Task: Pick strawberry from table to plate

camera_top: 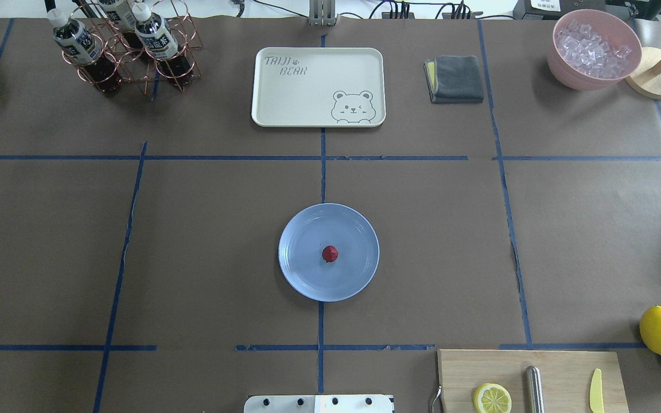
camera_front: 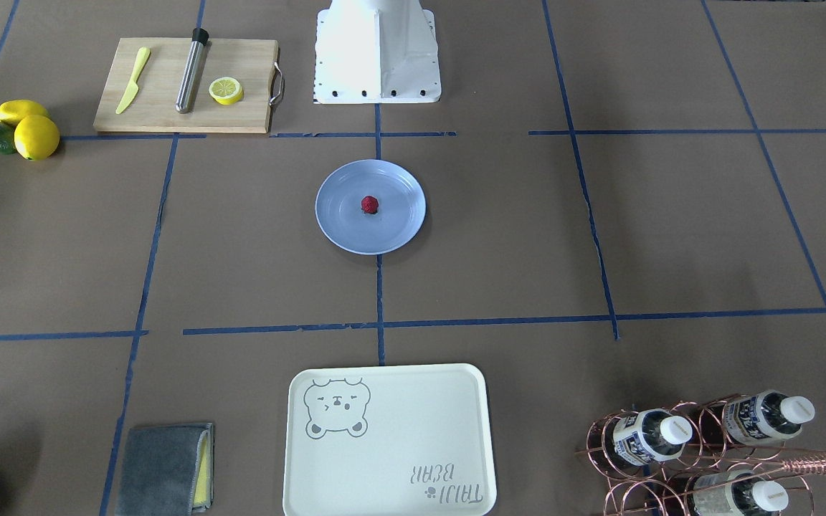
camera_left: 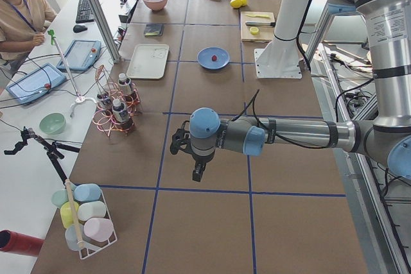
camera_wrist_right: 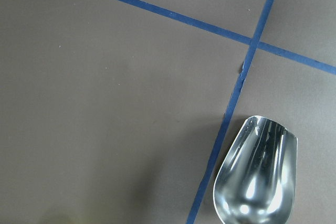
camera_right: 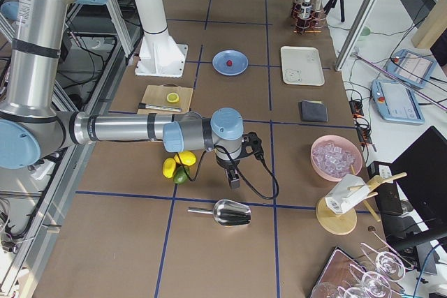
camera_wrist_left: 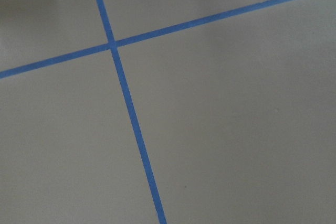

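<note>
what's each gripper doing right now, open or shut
Left gripper: cannot tell, seen from the side only.
Right gripper: cannot tell, same reason.

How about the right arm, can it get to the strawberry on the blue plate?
Probably yes: the strawberry lies uncovered on the plate, with nothing standing close by. The right gripper hangs far off near the metal scoop, though.

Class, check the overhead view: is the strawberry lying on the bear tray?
No, the strawberry lies near the middle of the blue plate, well apart from the tray.
</note>
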